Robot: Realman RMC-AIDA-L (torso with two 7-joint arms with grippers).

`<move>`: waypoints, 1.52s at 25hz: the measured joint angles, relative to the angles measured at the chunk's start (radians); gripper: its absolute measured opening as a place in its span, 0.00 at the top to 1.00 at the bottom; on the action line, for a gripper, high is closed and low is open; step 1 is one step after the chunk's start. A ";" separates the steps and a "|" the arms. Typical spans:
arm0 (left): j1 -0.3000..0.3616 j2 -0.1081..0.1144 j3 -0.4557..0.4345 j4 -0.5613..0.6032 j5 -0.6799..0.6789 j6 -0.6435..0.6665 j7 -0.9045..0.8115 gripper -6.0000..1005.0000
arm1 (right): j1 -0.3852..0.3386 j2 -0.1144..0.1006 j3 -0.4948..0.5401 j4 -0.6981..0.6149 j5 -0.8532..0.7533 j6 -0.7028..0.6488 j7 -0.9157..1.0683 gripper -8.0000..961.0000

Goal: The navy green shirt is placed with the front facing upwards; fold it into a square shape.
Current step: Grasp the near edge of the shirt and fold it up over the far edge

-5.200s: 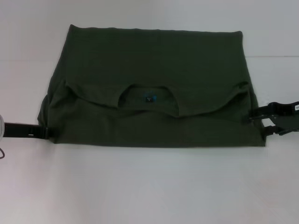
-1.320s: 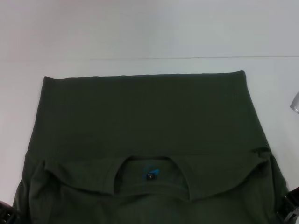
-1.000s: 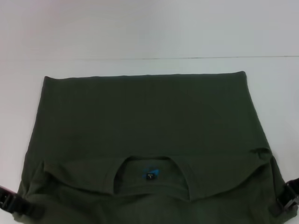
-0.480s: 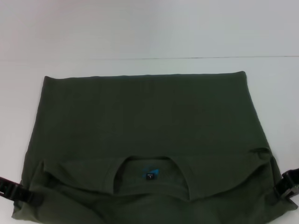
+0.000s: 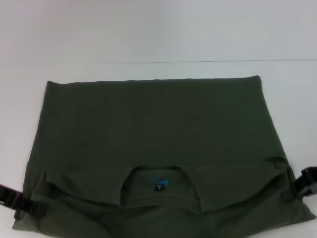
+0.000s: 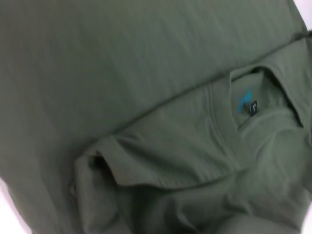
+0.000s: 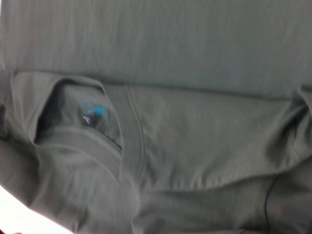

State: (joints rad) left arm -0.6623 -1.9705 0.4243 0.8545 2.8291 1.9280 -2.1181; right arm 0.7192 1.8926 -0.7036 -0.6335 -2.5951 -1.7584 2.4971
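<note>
The navy green shirt (image 5: 153, 124) lies folded across the white table, its round collar (image 5: 159, 174) with the blue inner print toward me. The chest lettering is hidden. My left gripper (image 5: 30, 207) is at the shirt's near left side edge and shut on bunched fabric. My right gripper (image 5: 293, 190) is at the near right side edge, also shut on fabric. The left wrist view shows the shirt (image 6: 122, 73) and its collar print (image 6: 245, 101). The right wrist view shows the shirt (image 7: 170, 39) and the print (image 7: 92, 113). Neither wrist view shows fingers.
The white table (image 5: 158, 34) runs beyond the shirt's far edge, with a thin seam line (image 5: 198, 61) across it. Narrow strips of bare table lie to the left (image 5: 15, 124) and right (image 5: 297, 114) of the shirt.
The shirt has come much closer to me than 5 s ago. Over the last second both grippers moved away from me along the shirt's side edges, and its near corners came into view.
</note>
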 joint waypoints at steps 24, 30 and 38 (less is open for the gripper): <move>-0.030 0.036 -0.156 -0.005 -0.209 -0.208 -0.019 0.94 | -0.008 -0.010 0.205 0.006 0.199 0.201 -0.004 0.90; -0.030 0.033 -0.159 -0.016 -0.262 -0.291 -0.026 0.94 | -0.006 -0.004 0.211 0.009 0.249 0.285 -0.003 0.90; -0.029 0.028 -0.156 -0.055 -0.345 -0.414 -0.028 0.94 | -0.002 0.007 0.208 0.010 0.323 0.408 -0.003 0.90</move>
State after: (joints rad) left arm -0.6915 -1.9426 0.2680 0.7997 2.4840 1.5145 -2.1461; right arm 0.7169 1.9001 -0.4956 -0.6236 -2.2722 -1.3508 2.4938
